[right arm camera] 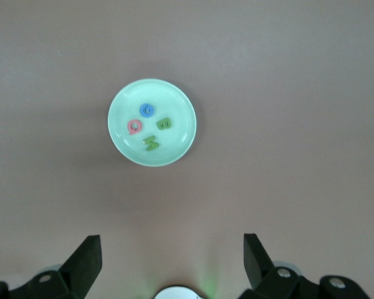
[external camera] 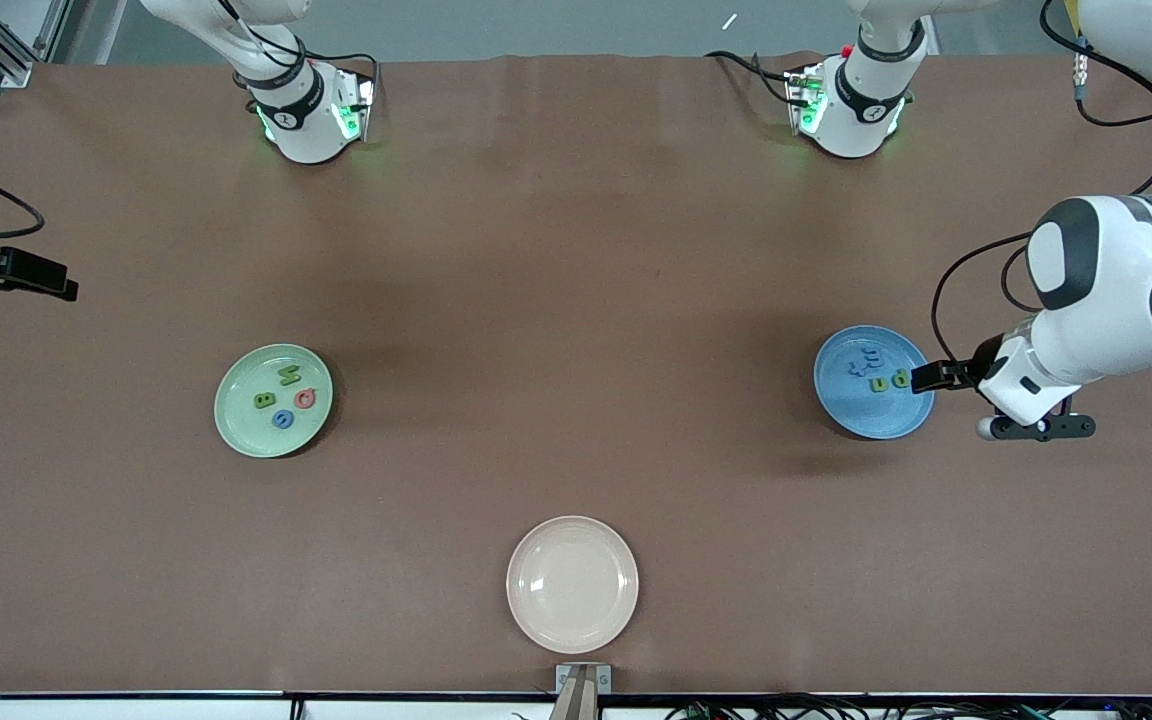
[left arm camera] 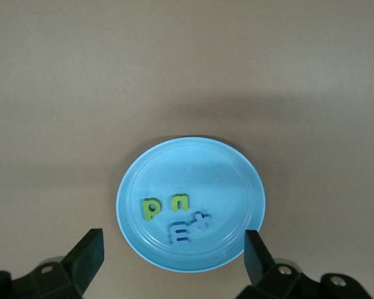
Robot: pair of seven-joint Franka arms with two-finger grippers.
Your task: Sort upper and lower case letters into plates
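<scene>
The mint green plate lies toward the right arm's end and holds a green M, a green B, a pink Q and a blue G. The blue plate lies toward the left arm's end and holds a green p, a green n and two blue letters. My left gripper hangs open and empty over the blue plate's edge. My right gripper is open and empty, high over the table, with the green plate in its view; its fingers show at the left edge of the front view.
A cream-white plate lies bare near the front camera's edge, with a small fixture at the table edge by it. My right gripper juts in at the right arm's end. Both arm bases stand farthest from the front camera.
</scene>
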